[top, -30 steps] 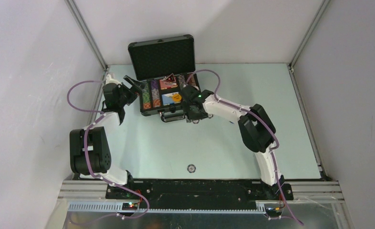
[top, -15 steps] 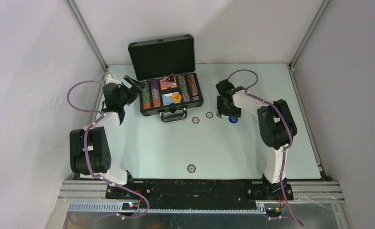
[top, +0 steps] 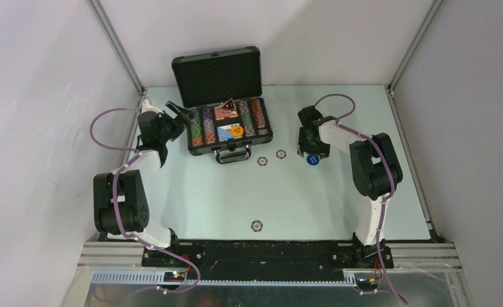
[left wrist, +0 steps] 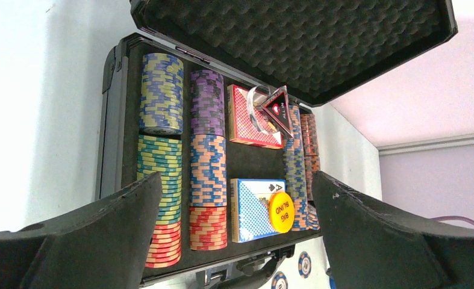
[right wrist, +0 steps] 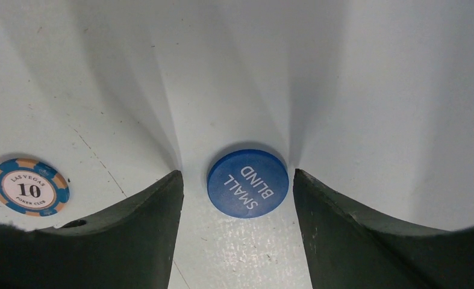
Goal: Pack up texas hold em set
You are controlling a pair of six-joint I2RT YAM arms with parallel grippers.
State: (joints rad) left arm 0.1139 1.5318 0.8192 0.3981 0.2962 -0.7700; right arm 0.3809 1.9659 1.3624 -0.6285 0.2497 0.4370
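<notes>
Right gripper (right wrist: 236,179) hangs spread over the blue SMALL BLIND button (right wrist: 248,187) on the table (top: 236,192), one finger either side; left gripper (left wrist: 235,180) gapes wide beside the open chip-filled briefcase (top: 218,77).

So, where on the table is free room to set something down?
Bare table lies between the case and the lone chip, and right of the right arm. Crowded: near the case handle, two chips and the blue button that the right gripper straddles.

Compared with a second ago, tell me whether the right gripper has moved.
Yes. The right gripper has swung right, away from the black case, and now hangs over the blue Small Blind button, with open fingers either side of it.
</notes>
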